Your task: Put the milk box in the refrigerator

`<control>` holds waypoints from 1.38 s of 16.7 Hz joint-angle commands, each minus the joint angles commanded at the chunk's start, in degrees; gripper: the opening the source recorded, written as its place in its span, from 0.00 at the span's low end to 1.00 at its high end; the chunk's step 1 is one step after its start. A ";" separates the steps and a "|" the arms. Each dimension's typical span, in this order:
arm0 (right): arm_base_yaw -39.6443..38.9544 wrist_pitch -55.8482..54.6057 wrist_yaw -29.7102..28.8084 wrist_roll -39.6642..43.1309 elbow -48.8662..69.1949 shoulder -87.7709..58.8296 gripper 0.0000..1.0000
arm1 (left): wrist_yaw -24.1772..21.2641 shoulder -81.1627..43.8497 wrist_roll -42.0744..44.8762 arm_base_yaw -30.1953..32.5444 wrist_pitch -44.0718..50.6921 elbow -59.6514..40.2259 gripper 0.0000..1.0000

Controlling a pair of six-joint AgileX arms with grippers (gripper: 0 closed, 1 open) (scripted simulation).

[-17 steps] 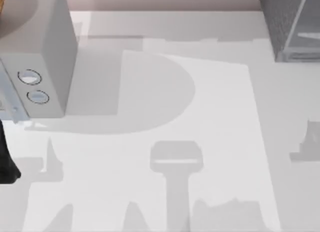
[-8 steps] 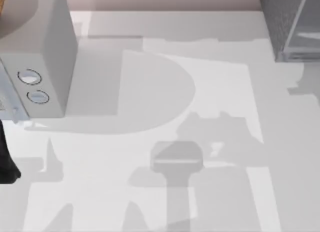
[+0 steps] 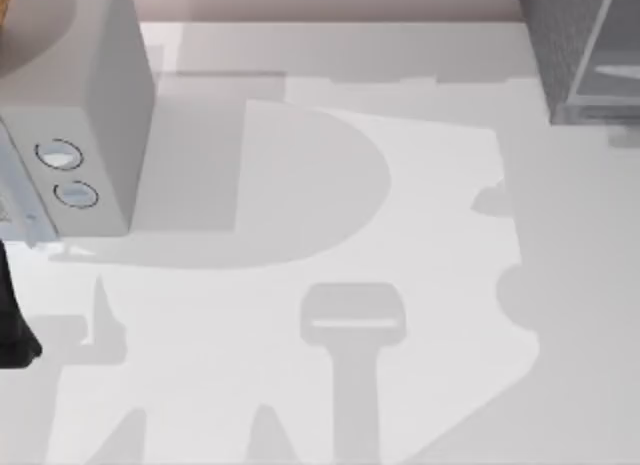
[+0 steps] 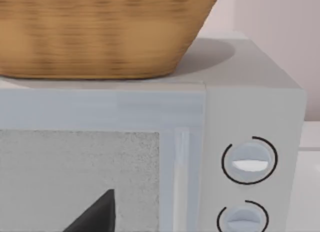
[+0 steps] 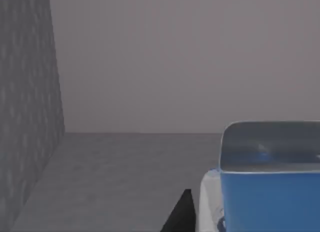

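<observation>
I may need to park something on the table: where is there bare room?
The table lies bare between the microwave at its left and the refrigerator at its far right corner. It is crowded inside the refrigerator, where the milk box sits.

The top camera looks straight down on the white table [image 3: 300, 385], catching a pale grey two-dial microwave [image 3: 95, 115] at far left. The left wrist camera faces that microwave's [image 4: 250, 112] front from close by. The right wrist camera looks level into a grey-walled compartment [image 5: 30, 92], very near.
</observation>
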State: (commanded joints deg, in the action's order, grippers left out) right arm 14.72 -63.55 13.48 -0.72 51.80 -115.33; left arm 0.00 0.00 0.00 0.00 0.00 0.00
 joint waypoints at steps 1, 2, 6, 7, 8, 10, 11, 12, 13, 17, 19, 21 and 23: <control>0.41 -1.67 0.38 -0.03 1.35 -3.08 0.00 | 0.00 0.00 0.00 0.00 0.00 0.00 1.00; 0.74 -3.04 0.70 -0.06 2.46 -5.56 0.00 | 0.00 0.00 0.00 0.00 0.00 0.00 1.00; 1.26 -5.16 1.19 -0.10 4.16 -9.29 0.00 | 0.00 0.00 0.00 0.00 0.00 0.00 1.00; 1.26 -5.16 1.19 -0.10 4.16 -9.29 0.00 | 0.00 0.00 0.00 0.00 0.00 0.00 1.00; 1.26 -5.16 1.19 -0.10 4.16 -9.29 0.00 | 0.00 0.00 0.00 0.00 0.00 0.00 1.00; 0.95 -5.00 1.15 -0.19 3.87 -9.23 0.00 | 0.00 0.00 0.00 0.00 0.00 0.00 1.00; 0.92 -4.93 1.15 -0.20 4.01 -9.28 0.00 | 0.00 0.00 0.00 0.00 0.00 0.00 1.00; 0.80 -4.58 1.15 -0.22 4.70 -9.55 0.00 | 0.00 0.00 0.00 0.00 0.00 0.00 1.00; 0.62 -3.93 1.11 -0.24 5.99 -10.04 0.00 | 0.00 0.00 0.00 0.00 0.00 0.00 1.00; -0.26 0.91 0.39 -0.17 15.50 -13.67 0.00 | 0.00 0.00 0.00 0.00 0.00 0.00 1.00; -0.75 4.29 -0.21 -0.10 21.59 -16.09 0.00 | 0.00 0.00 0.00 0.00 0.00 0.00 1.00; -1.24 7.94 -0.86 -0.05 27.69 -18.63 0.00 | 0.00 0.00 0.00 0.00 0.00 0.00 1.00; -1.68 11.45 -1.48 -0.03 33.17 -21.02 0.00 | 0.00 0.00 0.00 0.00 0.00 0.00 1.00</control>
State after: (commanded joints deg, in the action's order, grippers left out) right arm 13.04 -52.10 12.00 -0.75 84.97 -136.35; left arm 0.00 0.00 0.00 0.00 0.00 0.00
